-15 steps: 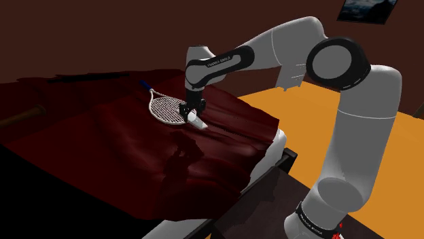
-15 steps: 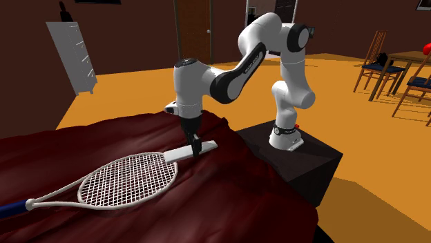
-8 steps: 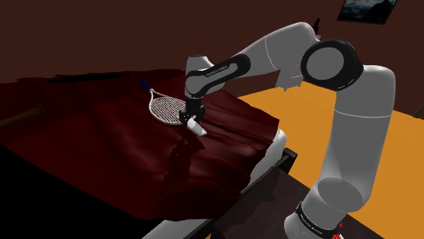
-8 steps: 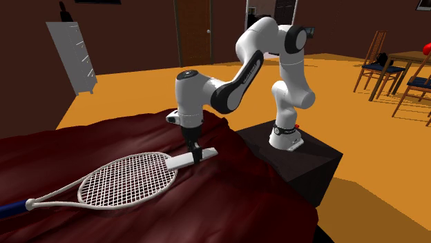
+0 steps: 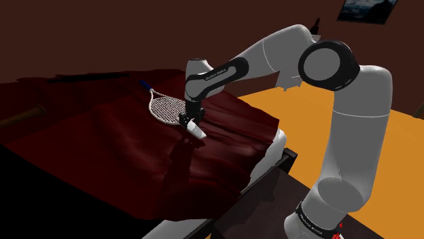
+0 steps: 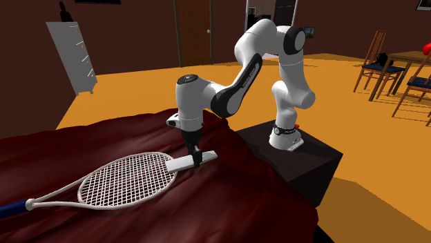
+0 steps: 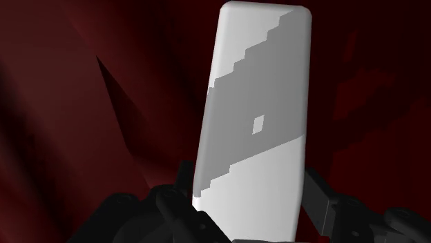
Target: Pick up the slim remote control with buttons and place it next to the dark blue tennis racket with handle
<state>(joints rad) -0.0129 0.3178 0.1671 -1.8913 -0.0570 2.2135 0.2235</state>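
My gripper (image 6: 197, 159) is closed around the remote (image 6: 178, 165), a plain white and grey bar. Its black fingers (image 7: 182, 183) pinch it on both sides. The remote is down at the dark red bed cover (image 6: 228, 200). I can't tell if it touches the cover. One end is right at the rim of the white racket (image 6: 124, 181) with the dark blue handle. The arm (image 5: 217, 70) has tiny white letters on a dark band, too small for me to read.
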